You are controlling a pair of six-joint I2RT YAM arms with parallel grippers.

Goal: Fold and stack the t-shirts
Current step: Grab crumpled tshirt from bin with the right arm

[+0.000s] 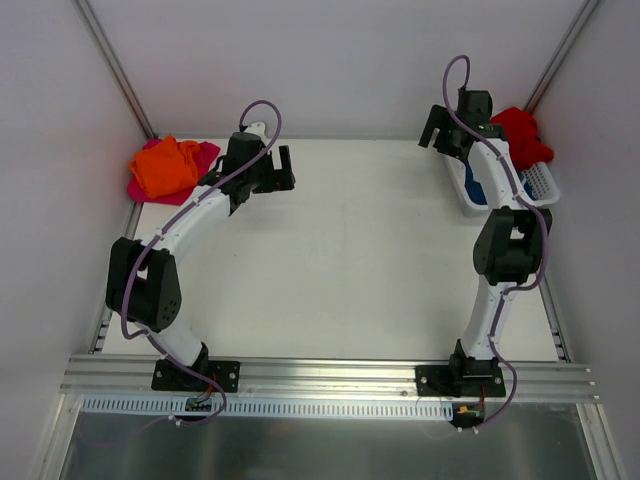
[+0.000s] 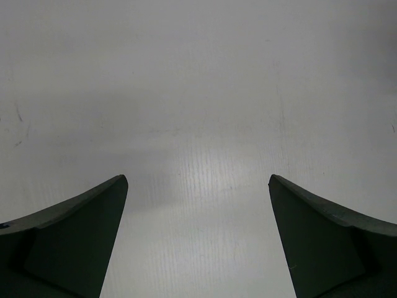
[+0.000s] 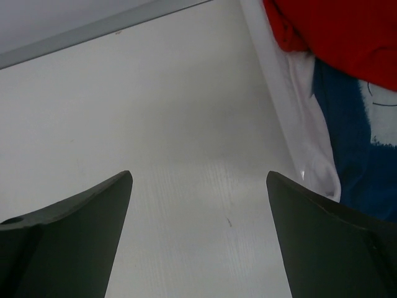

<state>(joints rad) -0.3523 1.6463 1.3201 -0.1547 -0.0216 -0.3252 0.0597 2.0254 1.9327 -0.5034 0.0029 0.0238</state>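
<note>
An orange t-shirt lies folded on a magenta-pink one at the back left corner of the table. A red t-shirt and a blue-and-white one sit in the white basket at the back right; both show in the right wrist view, the red one above the blue-and-white one. No plain white t-shirt is in view. My left gripper is open and empty over bare table, right of the orange pile. My right gripper is open and empty just left of the basket.
The white table is walled by white panels at the back and sides. A metal rail runs along the near edge, holding both arm bases. The basket's white wall stands close to my right gripper's right finger.
</note>
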